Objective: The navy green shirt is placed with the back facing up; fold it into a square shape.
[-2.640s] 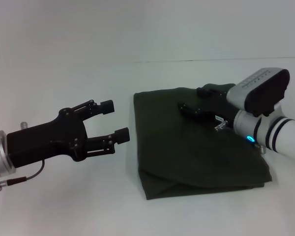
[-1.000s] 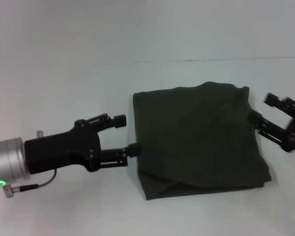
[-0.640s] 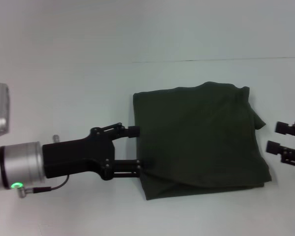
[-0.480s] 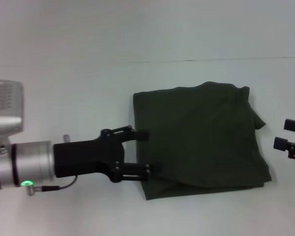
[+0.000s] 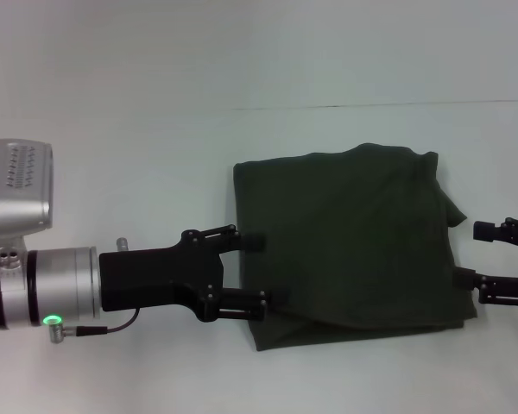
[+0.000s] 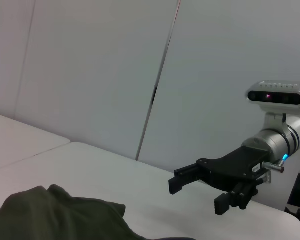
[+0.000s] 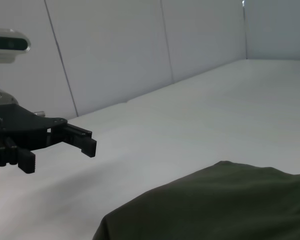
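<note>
The navy green shirt lies folded into a rough square on the white table, plain side up, with a loose fold along its near edge. My left gripper is open, and its fingers overlap the shirt's left edge near the front left corner. My right gripper is open at the shirt's right edge, low by the front right corner. The left wrist view shows the shirt and the right gripper beyond it. The right wrist view shows the shirt and the left gripper.
The white table stretches all round the shirt. A thin seam runs across the back. White wall panels stand behind the table.
My left gripper has moved right until its fingers reach the shirt's left edge. My right gripper left the top of the shirt, swung out right, then came back to the right edge.
</note>
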{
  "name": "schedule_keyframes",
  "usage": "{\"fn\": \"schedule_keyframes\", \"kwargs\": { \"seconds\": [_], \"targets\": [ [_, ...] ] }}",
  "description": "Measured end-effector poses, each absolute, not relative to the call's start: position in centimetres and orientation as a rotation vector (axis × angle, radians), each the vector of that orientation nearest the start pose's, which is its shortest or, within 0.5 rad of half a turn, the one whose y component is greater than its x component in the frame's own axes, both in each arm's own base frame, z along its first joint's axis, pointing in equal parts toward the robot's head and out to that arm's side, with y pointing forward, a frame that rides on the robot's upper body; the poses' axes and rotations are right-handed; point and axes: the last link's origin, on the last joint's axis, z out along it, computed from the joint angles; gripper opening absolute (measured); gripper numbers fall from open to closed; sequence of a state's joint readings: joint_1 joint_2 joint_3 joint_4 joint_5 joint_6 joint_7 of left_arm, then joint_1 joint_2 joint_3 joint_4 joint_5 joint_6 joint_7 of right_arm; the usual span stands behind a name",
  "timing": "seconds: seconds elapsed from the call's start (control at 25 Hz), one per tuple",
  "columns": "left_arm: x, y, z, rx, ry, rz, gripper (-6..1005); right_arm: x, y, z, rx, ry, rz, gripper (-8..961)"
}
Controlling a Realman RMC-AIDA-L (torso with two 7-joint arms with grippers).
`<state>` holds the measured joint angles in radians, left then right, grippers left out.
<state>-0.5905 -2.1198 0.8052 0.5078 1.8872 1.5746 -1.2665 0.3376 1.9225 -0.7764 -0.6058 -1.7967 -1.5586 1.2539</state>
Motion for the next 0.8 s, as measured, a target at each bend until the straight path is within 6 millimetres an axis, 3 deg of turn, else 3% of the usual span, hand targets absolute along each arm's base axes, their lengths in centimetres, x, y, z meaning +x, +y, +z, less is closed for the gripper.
{"fn": "schedule_keyframes", "kwargs": {
  "seconds": [0.8],
  "targets": [
    [-22.57, 31.92, -4.99, -2.879, -0.529, -0.851, 848, 33.08, 29.41, 5.45, -2.622, 0.623, 0.594, 945]
  ]
}}
